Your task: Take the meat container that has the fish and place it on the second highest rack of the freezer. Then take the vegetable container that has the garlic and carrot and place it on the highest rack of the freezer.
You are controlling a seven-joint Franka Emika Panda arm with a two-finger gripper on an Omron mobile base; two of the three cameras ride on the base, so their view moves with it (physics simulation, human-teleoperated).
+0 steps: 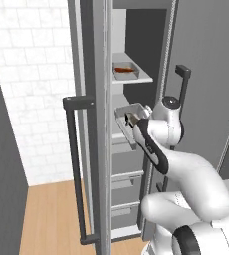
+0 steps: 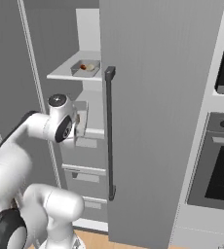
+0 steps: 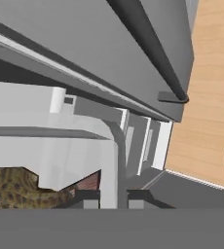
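Fish (image 3: 16, 189), mottled brown, lies closest in hand view inside the meat container (image 1: 131, 117), whose rim the jaws are clamped on, carrying it tilted at the open freezer (image 1: 136, 149) approx. at second-highest rack ht, presumably for sliding in. Veg container (image 1: 125, 71) w/ carrot sits on the highest rack (image 1: 141, 79). Second-highest rack itself is masked by the arm; garlic too small to confirm.

vegetable container (image 1: 125, 71) on highest rack (image 1: 139, 79), meat container (image 1: 130, 117) below

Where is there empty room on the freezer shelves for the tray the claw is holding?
The thin white top shelf is bare beside its grey tray with the carrot. The shelf below is crowded by the claw with its grey fish tray.
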